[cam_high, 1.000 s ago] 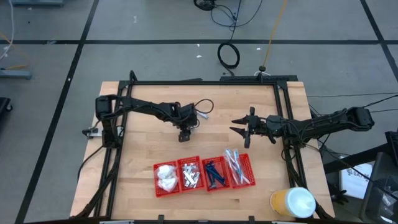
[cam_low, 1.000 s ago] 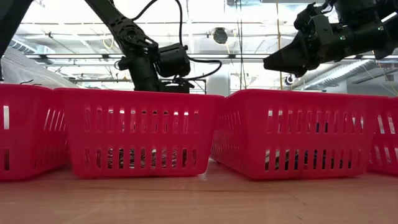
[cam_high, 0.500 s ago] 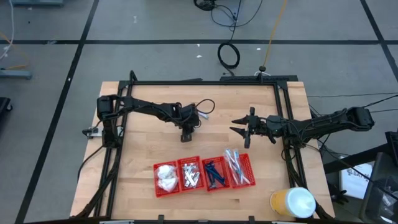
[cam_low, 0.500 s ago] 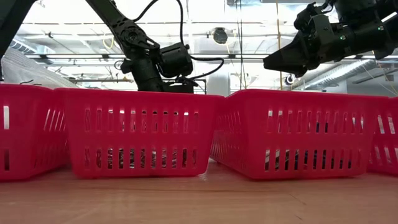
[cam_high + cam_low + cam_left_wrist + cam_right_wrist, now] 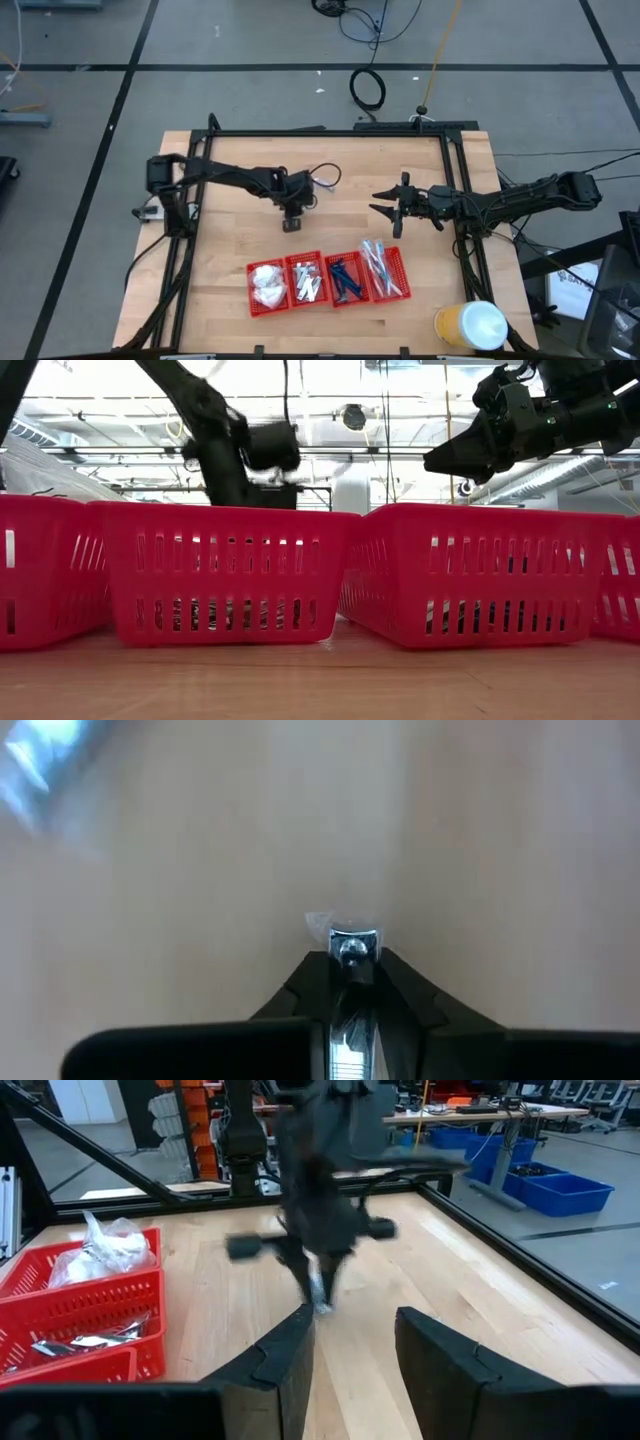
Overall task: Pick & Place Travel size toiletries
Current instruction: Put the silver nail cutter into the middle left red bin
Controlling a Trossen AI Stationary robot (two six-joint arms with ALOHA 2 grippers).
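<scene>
Red baskets (image 5: 330,279) sit in a row near the front edge of my worktop (image 5: 230,250), four of them side by side. From the left end they carry white packets (image 5: 266,282), nail clippers in clear wrap, blue sticks (image 5: 345,277) and clear-wrapped sticks (image 5: 380,268).

My left hand (image 5: 291,222) hangs over the middle of the worktop, behind the baskets and apart from them. In its wrist view the fingers (image 5: 352,982) are pinched together on a small silvery piece (image 5: 345,942), with a scrap of clear wrap showing at the tip; I cannot tell which kind of item it is. From the right wrist view that piece (image 5: 318,1292) dangles below the left hand, above the bare wood.

My right hand (image 5: 385,208) waits over the right half of the worktop, behind the baskets, fingers parted and holding nothing.
</scene>
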